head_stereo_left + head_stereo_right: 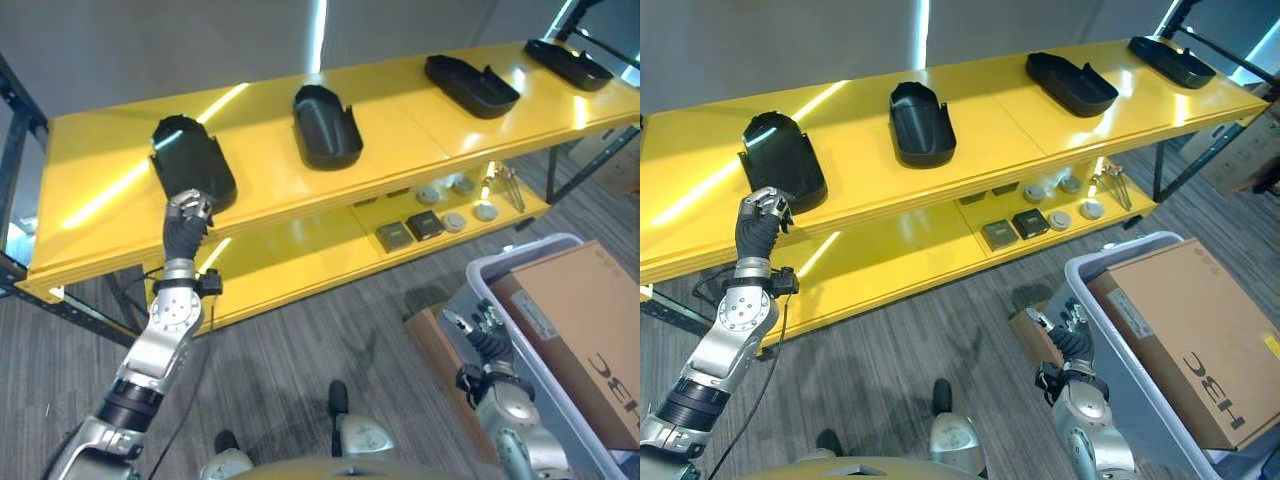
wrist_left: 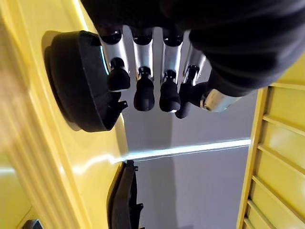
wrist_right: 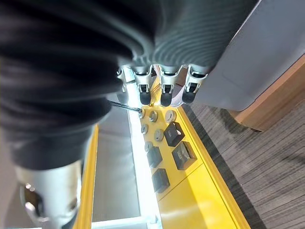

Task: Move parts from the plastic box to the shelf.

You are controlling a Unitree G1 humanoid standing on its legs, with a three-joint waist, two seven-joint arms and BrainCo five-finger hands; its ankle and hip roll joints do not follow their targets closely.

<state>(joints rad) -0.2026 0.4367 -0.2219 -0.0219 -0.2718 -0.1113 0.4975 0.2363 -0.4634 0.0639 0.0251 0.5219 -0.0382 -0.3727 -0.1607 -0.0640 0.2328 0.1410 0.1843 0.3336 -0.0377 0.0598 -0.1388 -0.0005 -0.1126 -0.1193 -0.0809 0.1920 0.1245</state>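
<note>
Hovering, left hand [image 1: 187, 208]: fingers curled, holding nothing, just off the near end of the leftmost black part [image 1: 192, 161].
Part location: lying on the yellow shelf [image 1: 90, 200], close to its front edge.
Right hand [image 1: 482, 325]: fingers spread wide, empty, beside the plastic box [image 1: 478, 283].
Risk: withdrawing fingertips could snag the part's rim and drag it over the edge.
Risk: swinging the arm could clip the shelf lip.

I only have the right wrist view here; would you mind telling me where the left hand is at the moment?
Observer: The left hand is up at the top shelf, at the front edge of the leftmost black part.
Operator: Thank you. Is it gripping that part?
Observer: No; in its wrist view the fingers are curled beside the part, holding nothing.
Operator: How many parts are on that shelf?
Observer: Four black parts in a row.
</note>
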